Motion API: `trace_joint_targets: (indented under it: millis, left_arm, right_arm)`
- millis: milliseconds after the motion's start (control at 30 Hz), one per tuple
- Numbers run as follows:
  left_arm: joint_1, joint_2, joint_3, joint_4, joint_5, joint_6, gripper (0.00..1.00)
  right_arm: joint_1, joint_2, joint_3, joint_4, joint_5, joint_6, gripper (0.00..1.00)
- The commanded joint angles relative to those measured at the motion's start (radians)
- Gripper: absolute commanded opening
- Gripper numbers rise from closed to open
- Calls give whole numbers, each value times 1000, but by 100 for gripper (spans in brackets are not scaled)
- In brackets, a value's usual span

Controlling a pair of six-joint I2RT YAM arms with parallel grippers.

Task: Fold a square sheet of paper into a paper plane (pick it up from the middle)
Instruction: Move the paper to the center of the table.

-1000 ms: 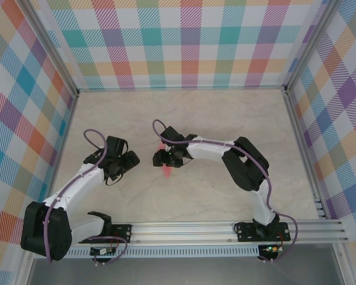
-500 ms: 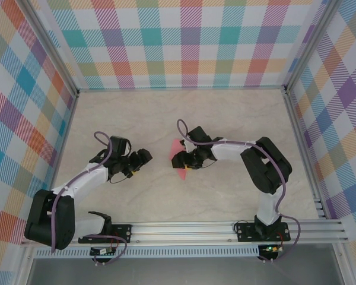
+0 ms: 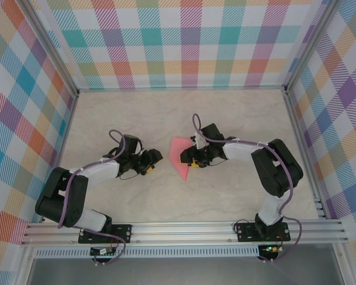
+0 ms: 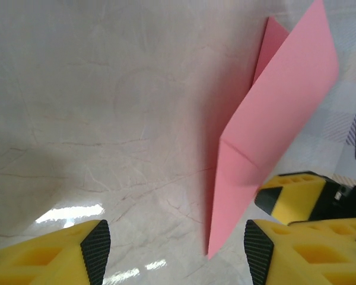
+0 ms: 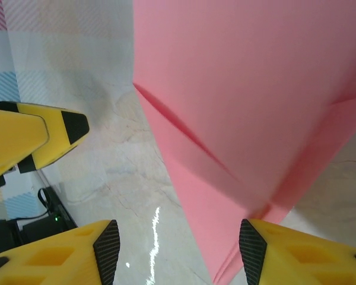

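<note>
The pink sheet of paper [image 3: 178,152] is folded into a pointed shape with creases, its tip toward the near edge, on the table's middle. In the left wrist view the paper [image 4: 273,119] stands partly raised and casts a shadow. Its tip is beyond the open fingers of my left gripper [image 4: 177,252], close to my right gripper. My left gripper [image 3: 155,159] sits just left of the paper. My right gripper [image 3: 188,161] is at the paper's right edge. Its jaws [image 5: 178,252] are open, with the paper [image 5: 249,101] lying between them against the right-hand pad.
Marbled table top [image 3: 225,119] stretches bare behind and to the right of the arms. Checked walls [image 3: 190,41] close in the back and both sides. An aluminium rail [image 3: 196,228] runs along the near edge. The two grippers face each other a few centimetres apart.
Both arms have moved right. The paper has gone with the right gripper and more of it shows. The left gripper has come up to the paper and its jaws have narrowed.
</note>
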Motion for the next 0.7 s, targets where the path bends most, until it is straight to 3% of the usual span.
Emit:
trace_joint_targets:
  millis: [0, 267, 433, 667]
  left_arm:
    - [-12, 1, 37, -11, -58, -9, 64]
    - [-14, -9, 40, -87, -144, -16, 65]
    - [-13, -31, 34, -131, -227, -34, 67]
    - [19, -123, -7, -196, -334, -53, 70]
  right_arm:
    - [29, -56, 78, -116, 178, 62, 58]
    - [191, -128, 170, -282, 568, 206, 58]
    - [338, -40, 311, -416, 738, 235, 57]
    - [361, 112, 418, -468, 756, 297, 51]
